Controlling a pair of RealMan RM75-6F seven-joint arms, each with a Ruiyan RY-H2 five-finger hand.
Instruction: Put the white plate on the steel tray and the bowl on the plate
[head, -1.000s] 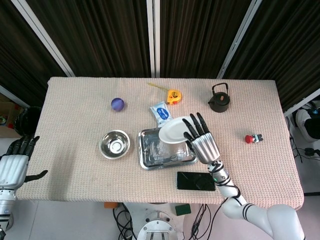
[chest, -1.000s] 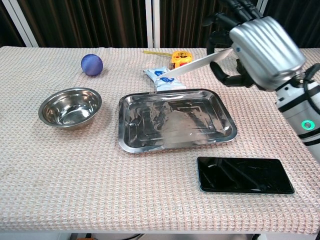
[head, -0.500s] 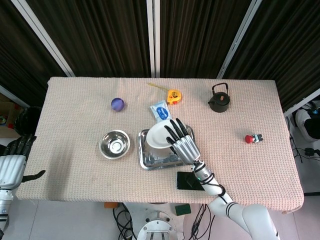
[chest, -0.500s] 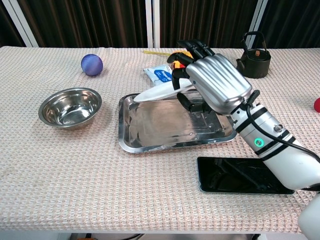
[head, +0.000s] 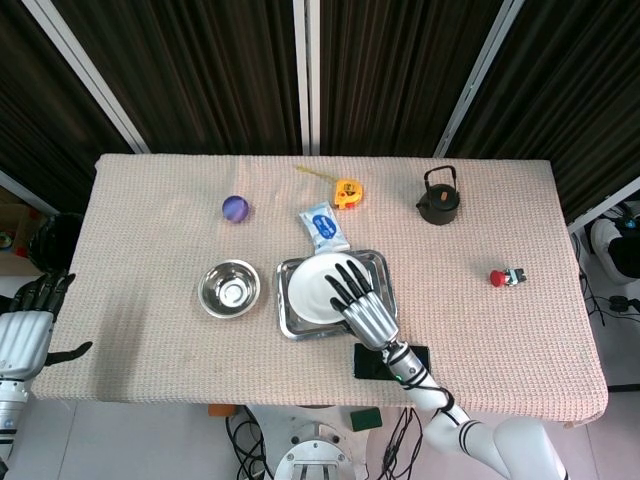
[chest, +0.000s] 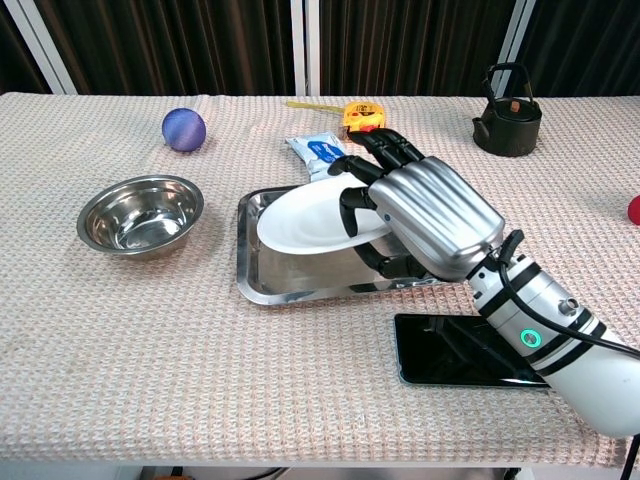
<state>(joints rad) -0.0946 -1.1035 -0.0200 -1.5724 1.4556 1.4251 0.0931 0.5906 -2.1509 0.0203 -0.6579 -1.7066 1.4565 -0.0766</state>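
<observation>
From the head camera, my right hand (head: 362, 308) grips the round white plate (head: 318, 287) over the rectangular steel tray (head: 284, 303); the round steel bowl (head: 229, 288) sits just left, nearer my idle, empty left hand (head: 25, 325). From the chest camera, the plate tilts above the tray on woven beige cloth (chest: 150, 330).

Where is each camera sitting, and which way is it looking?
Head view: high above the table, looking almost straight down; it shows the right robot hand holding the white plate over the steel tray, and the left robot hand off the table's edge.
Chest view: low at the table's near edge, looking across it toward the dark curtains; it shows only the right robot hand and forearm.
Both views share the plate, tray and bowl.
</observation>
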